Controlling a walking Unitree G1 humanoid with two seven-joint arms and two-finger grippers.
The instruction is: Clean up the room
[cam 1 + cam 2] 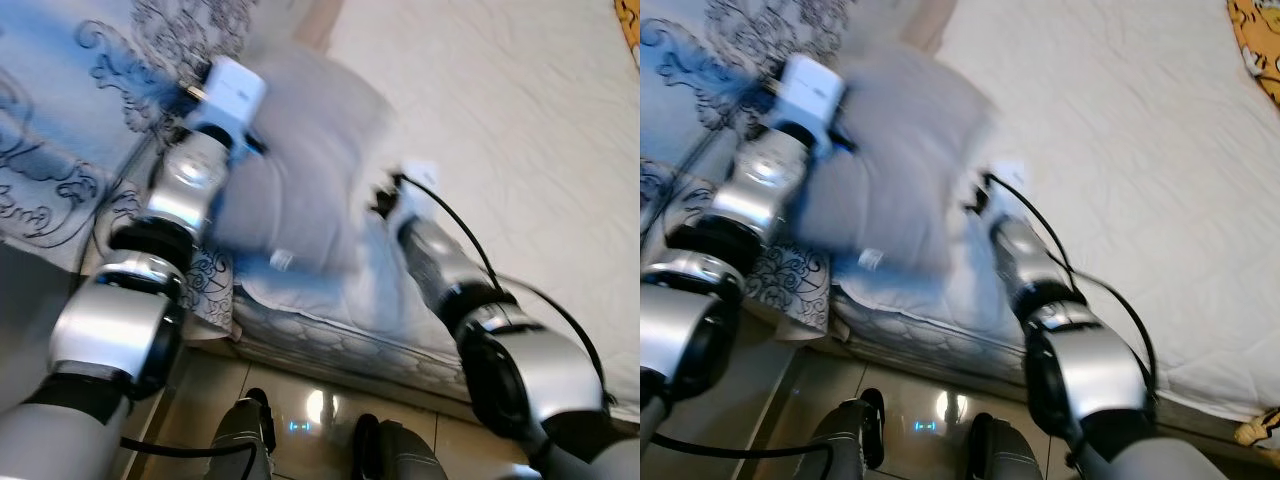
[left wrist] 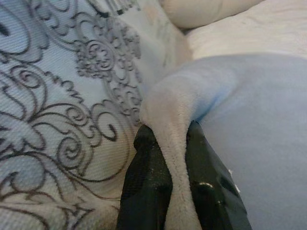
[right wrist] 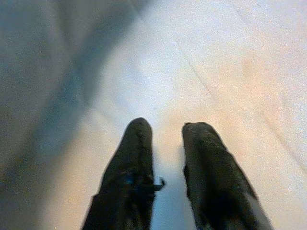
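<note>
A grey plush pillow (image 1: 300, 160) is lifted over the near edge of the white mattress (image 1: 500, 130), blurred by motion. My left gripper (image 2: 177, 143) is shut on the pillow's edge, a fold of the grey fabric (image 2: 172, 115) pinched between the two black fingers. At the pillow's left side, the left wrist (image 1: 225, 95) sits beside the patterned cover. My right gripper (image 3: 168, 129) is at the pillow's right edge, low over the mattress, open by a small gap with nothing between its fingers.
A blue-grey cover with dark scroll patterns (image 1: 50, 150) lies on the left. A beige cushion (image 2: 201, 12) sits at the bed's far end. An orange item (image 1: 1260, 50) lies at the far right. Below the bed edge is a glossy tiled floor (image 1: 320, 400).
</note>
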